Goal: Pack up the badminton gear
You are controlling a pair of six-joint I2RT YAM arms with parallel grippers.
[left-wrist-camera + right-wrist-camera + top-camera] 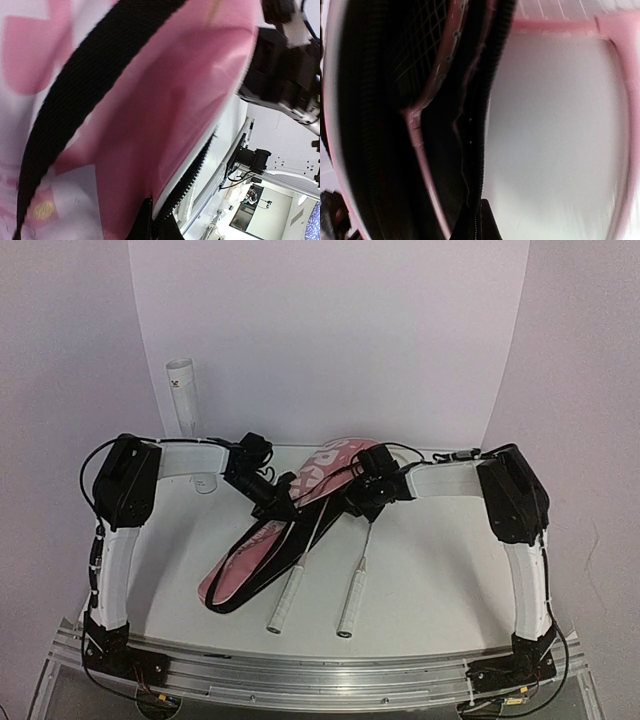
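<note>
The long pink bag (255,560) lies slantwise on the table with its mouth open. Two white-handled rackets (284,602) (351,608) lie with the left one's head inside it and the right one's beside it, their handles sticking out toward me. My left gripper (270,500) is shut on the bag's left edge; the left wrist view shows pink fabric (165,125) and zipper teeth (195,170) pinched in it (152,222). My right gripper (357,502) is shut on the right zipper edge (480,125), held at the tips (480,222). A racket frame (417,135) and strings show inside. No shuttlecocks are in view.
The tall white cardboard tube (183,395) stands at the back left, with its lower end showing below the left arm. A white backdrop closes the far side. The right arm (285,65) shows in the left wrist view.
</note>
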